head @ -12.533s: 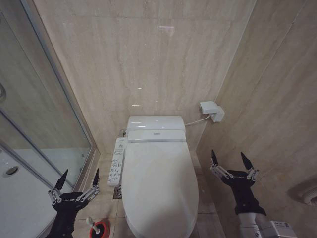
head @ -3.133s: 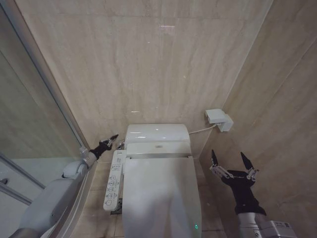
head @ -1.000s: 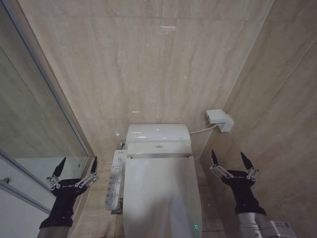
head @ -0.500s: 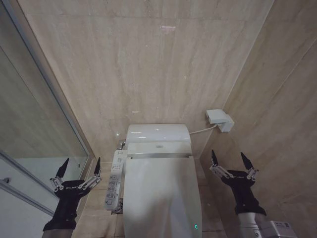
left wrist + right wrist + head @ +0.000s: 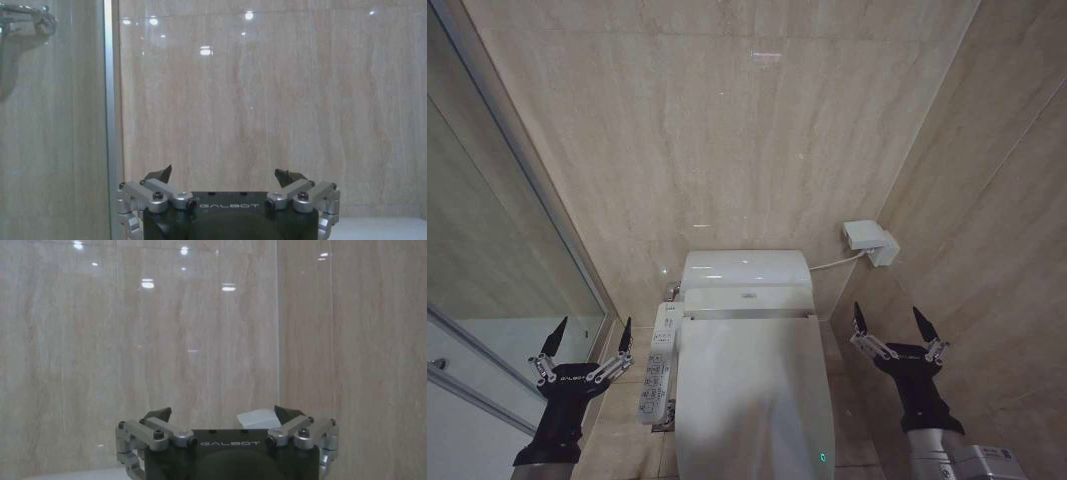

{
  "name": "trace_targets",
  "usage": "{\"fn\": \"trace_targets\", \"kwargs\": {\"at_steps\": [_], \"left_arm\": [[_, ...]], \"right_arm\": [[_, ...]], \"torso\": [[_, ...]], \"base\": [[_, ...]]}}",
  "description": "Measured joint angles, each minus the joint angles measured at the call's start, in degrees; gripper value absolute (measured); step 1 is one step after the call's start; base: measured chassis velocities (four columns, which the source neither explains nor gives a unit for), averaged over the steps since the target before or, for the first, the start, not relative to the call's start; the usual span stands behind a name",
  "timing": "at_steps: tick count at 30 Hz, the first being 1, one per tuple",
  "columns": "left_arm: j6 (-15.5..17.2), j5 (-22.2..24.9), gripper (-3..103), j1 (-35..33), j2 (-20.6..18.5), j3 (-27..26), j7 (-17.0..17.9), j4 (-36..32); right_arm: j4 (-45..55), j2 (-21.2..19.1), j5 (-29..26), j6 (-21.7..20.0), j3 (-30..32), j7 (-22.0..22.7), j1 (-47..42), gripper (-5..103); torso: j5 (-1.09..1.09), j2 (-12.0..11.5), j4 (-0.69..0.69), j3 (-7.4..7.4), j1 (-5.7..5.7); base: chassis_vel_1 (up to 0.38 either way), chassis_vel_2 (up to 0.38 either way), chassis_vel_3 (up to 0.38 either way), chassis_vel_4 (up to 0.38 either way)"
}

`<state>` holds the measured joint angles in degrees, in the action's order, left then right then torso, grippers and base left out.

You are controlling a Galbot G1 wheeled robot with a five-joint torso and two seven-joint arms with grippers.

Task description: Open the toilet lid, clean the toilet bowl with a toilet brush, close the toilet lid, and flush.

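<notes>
two grippers flank the closed toilet lid (image 5: 752, 395), whose long axis runs toward the robot. the left gripper (image 5: 585, 342) and right gripper (image 5: 895, 328) hang with fingers spread wide, empty, about equally near.

My head camera looks from above, forward and down, at the closed glossy white oval toilet lid (image 5: 749, 400) and the beige stone-tiled back wall (image 5: 727, 130). Each wrist camera sits just behind its own black gripper and looks straight at this same wall from near. The right wrist view shares with the head view the small white wall box (image 5: 259, 418).
</notes>
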<state>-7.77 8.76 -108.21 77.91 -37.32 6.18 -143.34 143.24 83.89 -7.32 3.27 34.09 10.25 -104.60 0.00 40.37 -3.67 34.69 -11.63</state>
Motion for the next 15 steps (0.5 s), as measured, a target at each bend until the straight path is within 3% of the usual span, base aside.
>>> {"fn": "trace_targets", "kwargs": {"at_steps": [15], "left_arm": [[0.1,0.0,100,0.0,0.0,0.0,0.0,0.1]], "right_arm": [[0.0,0.0,0.0,0.0,0.0,0.0,0.0,100]], "torso": [[0.0,0.0,0.0,0.01,-0.02]], "base": [[0.019,-0.028,-0.021,0.014]]}}
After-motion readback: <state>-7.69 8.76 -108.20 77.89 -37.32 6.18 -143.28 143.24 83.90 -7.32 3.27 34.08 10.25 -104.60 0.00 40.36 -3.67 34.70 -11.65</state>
